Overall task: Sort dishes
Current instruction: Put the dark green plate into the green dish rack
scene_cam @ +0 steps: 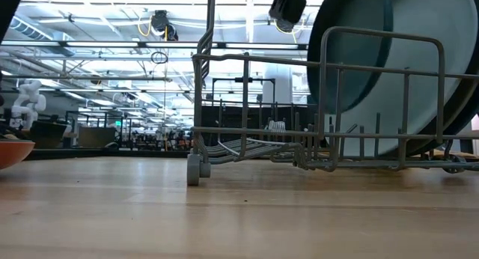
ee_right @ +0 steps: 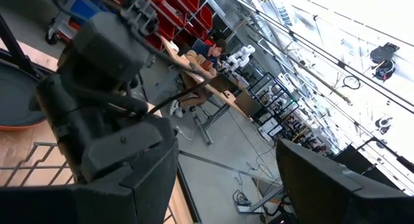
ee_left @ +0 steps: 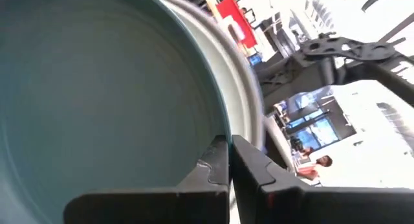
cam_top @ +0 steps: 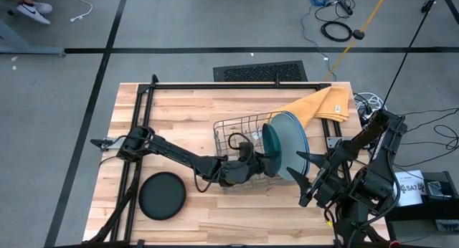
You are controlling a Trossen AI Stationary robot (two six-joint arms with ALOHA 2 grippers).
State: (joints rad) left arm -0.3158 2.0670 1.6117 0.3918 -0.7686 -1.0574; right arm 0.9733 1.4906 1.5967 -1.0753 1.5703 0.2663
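From above, the left pincer [cam_top: 259,162] was down at the wire dish rack [cam_top: 237,130] in the middle of the tabletop [cam_top: 186,112], its arm stretched across from the left edge. The dark teal plate [cam_top: 271,148] stood on edge in the rack, with the bigger plates [cam_top: 295,144] stacked upright just behind it toward the right edge. The black plate [cam_top: 162,196] lay flat and alone near the front left corner. A yellow-orange cloth [cam_top: 323,105] spread behind the rack near the right rear corner. The right pincer [cam_top: 307,178] waited just beside the rack's right side, fingers spread and empty.

At tabletop level, the rack's wires [scene_cam: 322,102] framed the teal plate [scene_cam: 352,49] and a pale large plate [scene_cam: 430,72], both upright in the slots. An orange-red rim [scene_cam: 13,150] peeked in at the far left.

Through the left wrist, the fingers [ee_left: 223,166] were clenched tight together at the teal plate's rim [ee_left: 97,88]; whether they actually pinched it, I couldn't tell.

From the right wrist, its spread fingers [ee_right: 123,166] held nothing, with a person seated in the room beyond.

I'd judge the teal plate was just being seated, and next the left arm needs to back off cleanly and go for the black plate.
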